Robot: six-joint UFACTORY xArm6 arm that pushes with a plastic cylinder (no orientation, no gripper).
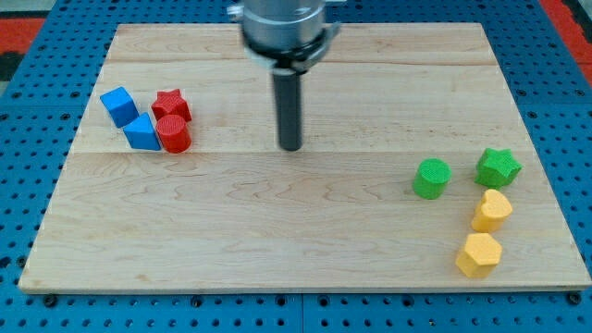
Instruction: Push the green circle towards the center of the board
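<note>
My tip [290,147] sits near board [277,240] center, touching nothing; no jaws on it, plain rod. Green circle [431,178] at 4 o'clock, well apart, green star [499,167] just beside it.

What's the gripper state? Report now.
No gripper: my tip holds nothing, touching no block, near the board's centre, well to the view's left of the green circle.
</note>
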